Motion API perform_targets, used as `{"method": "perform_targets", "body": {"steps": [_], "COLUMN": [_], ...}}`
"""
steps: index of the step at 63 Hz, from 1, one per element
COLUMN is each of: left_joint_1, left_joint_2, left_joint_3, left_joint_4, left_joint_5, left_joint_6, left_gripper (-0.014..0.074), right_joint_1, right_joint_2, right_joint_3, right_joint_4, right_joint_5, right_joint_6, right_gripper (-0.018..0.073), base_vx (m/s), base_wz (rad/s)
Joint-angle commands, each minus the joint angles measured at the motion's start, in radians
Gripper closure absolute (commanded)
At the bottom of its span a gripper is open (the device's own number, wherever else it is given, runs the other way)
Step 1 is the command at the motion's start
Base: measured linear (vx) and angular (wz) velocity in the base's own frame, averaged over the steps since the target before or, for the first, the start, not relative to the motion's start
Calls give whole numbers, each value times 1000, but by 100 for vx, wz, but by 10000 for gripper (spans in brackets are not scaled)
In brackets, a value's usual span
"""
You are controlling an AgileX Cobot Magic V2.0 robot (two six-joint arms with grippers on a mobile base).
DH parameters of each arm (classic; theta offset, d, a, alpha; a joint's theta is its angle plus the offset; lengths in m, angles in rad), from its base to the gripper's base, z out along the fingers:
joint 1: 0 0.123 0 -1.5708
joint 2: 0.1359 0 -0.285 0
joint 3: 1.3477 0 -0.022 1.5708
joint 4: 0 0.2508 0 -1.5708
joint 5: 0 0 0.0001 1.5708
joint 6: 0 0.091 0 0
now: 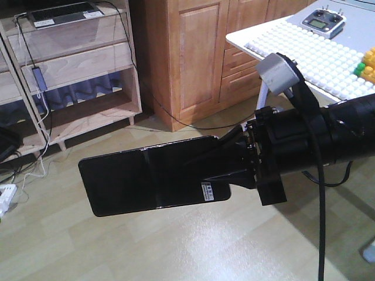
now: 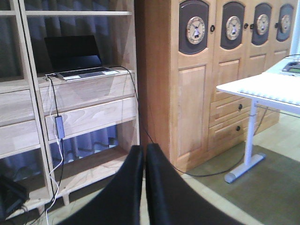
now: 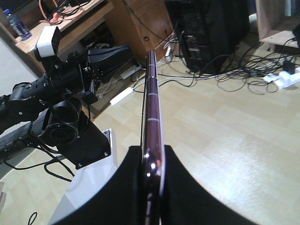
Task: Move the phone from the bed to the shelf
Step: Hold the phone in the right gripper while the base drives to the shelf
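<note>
Black, glossy phone (image 1: 152, 178) clamped by its sticker end in the right claw (image 1: 225, 170), held out on its long edge in mid-air above the floor, touching nothing else. From the right wrist view, seen edge-on and pinched squarely between both fingers (image 3: 126, 187). Left claw (image 2: 143, 159) clenched on nothing, tips pressed together, pointed toward the shelf (image 2: 89, 93). No bed in any view.

Judged as the carrying step: pickup done, placing not yet done. Shelf near but apart from the phone, off to the front and left, with a laptop (image 1: 64, 14) and its cable taking up one upper board. Next move likely calls for reaching forward and left to a free board, turning the phone level and keeping it clear of the board edges and hanging cable. Then lowering until flat, and only then letting go.

Writing: only a small white barcode sticker (image 1: 208, 192) near the gripped end, print too small to read. No brand legible on phone or laptop.
</note>
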Motion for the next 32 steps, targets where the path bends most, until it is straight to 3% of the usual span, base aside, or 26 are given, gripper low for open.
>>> {"method": "perform_targets", "body": {"steps": [1,32], "left_joint_1": [-5,-5], "left_joint_2": [-7,-7], "left_joint_3": [-25,-25], "left_joint_4": [-11,-11], "left_joint_5": [-69,-69], "left_joint_6": [-9,-9], "left_gripper": [595,595], "right_joint_1": [-2,-2], "right_joint_2": [-31,-31], "right_joint_3": [-27,-27], "right_joint_4": [95,96], "right_joint_5": [78,78], "right_joint_6": [-6,-6], "right_gripper": [562,562], "base_vx": [46,46], "base_wz": [5,10]}}
